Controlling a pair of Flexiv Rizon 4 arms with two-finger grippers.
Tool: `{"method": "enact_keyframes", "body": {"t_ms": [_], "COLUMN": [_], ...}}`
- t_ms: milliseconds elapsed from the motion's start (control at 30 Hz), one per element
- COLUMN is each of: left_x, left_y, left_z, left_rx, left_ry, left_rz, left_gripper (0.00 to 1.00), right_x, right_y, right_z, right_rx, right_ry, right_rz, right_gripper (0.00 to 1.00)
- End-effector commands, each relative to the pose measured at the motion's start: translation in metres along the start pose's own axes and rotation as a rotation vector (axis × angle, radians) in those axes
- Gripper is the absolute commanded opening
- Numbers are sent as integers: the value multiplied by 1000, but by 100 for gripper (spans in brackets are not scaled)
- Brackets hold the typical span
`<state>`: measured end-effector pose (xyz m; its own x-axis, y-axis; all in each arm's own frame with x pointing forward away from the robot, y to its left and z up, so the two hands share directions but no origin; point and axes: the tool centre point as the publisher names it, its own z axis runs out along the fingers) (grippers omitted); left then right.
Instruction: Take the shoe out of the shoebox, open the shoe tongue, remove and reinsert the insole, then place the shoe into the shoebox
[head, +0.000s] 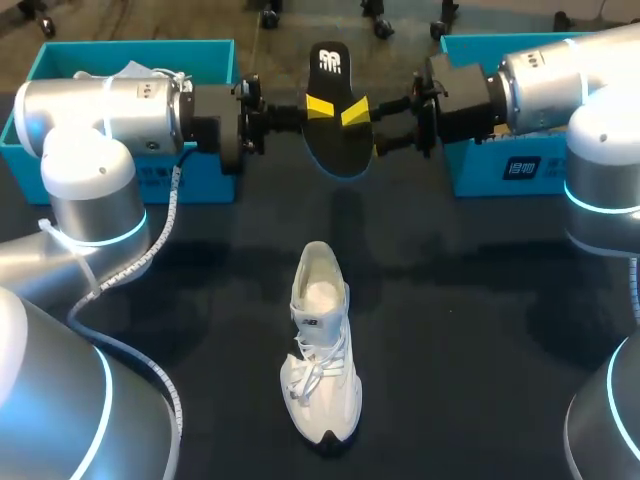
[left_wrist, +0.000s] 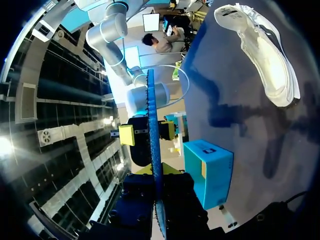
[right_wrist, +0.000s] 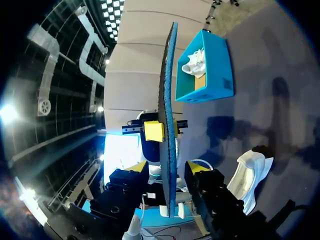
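Note:
A black insole (head: 333, 140) with a blue underside hangs in the air above the far middle of the table, between my two grippers. My left gripper (head: 318, 106) is shut on its edge; in the left wrist view the insole (left_wrist: 152, 130) runs edge-on out of that gripper (left_wrist: 157, 180). My right gripper (head: 356, 116) stands open around the opposite edge; in the right wrist view its fingers (right_wrist: 200, 172) flank the insole (right_wrist: 169, 115) with a gap on each side. The white shoe (head: 322, 340) stands upright on the table below, toe toward the front.
A teal shoebox (head: 60, 60) sits at the back left behind my left arm, with another white shoe (right_wrist: 196, 62) inside. A second teal box (head: 500, 170) stands at the back right under my right arm.

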<state>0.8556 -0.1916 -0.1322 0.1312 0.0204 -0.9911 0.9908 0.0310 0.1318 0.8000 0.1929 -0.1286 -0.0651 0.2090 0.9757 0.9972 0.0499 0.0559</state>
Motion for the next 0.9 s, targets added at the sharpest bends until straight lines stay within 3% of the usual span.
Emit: {"method": "enact_keyframes", "body": {"t_ms": [33, 400, 667, 900], "left_x": [1, -2, -1, -2], "left_y": [-2, -4, -5, -6], "left_z": [-1, -3, -2, -2], "left_rx": [0, -6, -7, -6], "left_ry": [-5, -11, -9, -11], "left_rz": [6, 30, 33, 35], "left_gripper": [0, 0, 0, 0], "right_x": [-1, -1, -1, -1], "right_y": [2, 3, 3, 2], "right_z": [6, 10, 12, 12], "right_rx": [4, 7, 11, 8], "right_ry": [-1, 4, 4, 4], "right_rz": [2, -1, -1, -2], "right_gripper": [45, 33, 31, 18]}}
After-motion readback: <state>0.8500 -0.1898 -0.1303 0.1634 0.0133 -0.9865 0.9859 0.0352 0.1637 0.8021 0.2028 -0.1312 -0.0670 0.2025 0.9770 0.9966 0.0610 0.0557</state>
